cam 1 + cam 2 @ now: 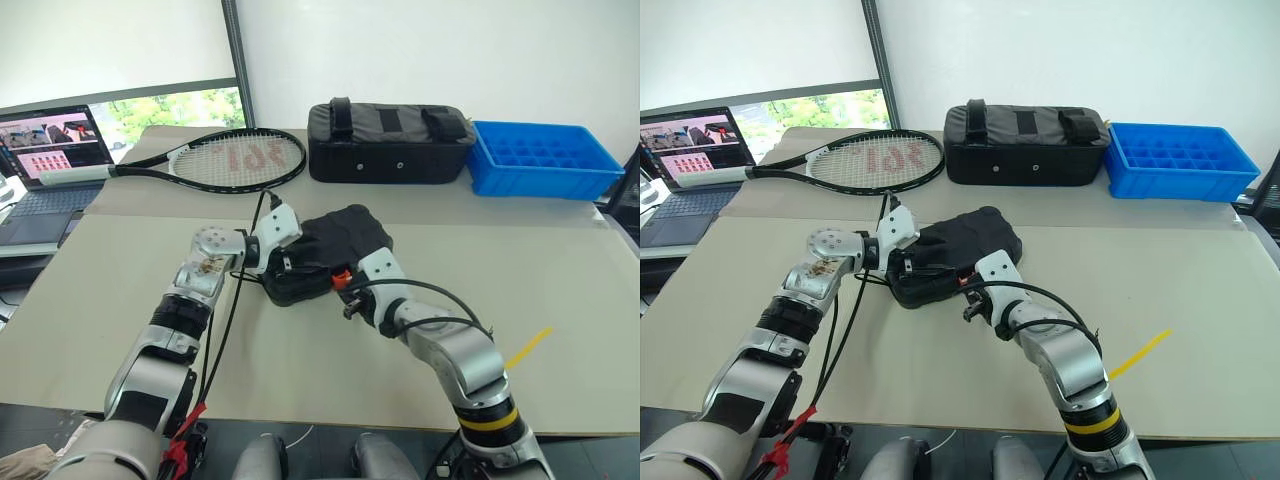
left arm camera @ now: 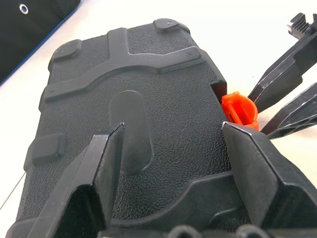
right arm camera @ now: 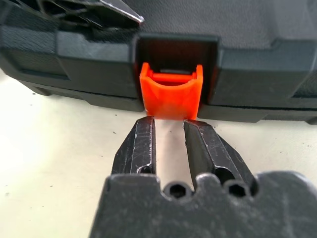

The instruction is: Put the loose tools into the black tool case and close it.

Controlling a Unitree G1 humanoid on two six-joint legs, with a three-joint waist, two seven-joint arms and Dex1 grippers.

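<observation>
A closed black tool case (image 1: 325, 255) lies mid-bench. The left gripper (image 2: 173, 134) rests partly open on its lid, holding nothing. The right gripper (image 3: 168, 124), narrowly parted and empty, touches the orange latch (image 3: 171, 94); an off-centre push could slide the case instead of latching it.

Tennis racket (image 1: 225, 160) beside an open laptop (image 1: 45, 160) — black fabric bag (image 1: 388, 142) touching a blue tray (image 1: 545, 160).

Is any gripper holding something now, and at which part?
Nothing is gripped. The left gripper rests open on the case lid; the right gripper's tips meet the orange latch.
</observation>
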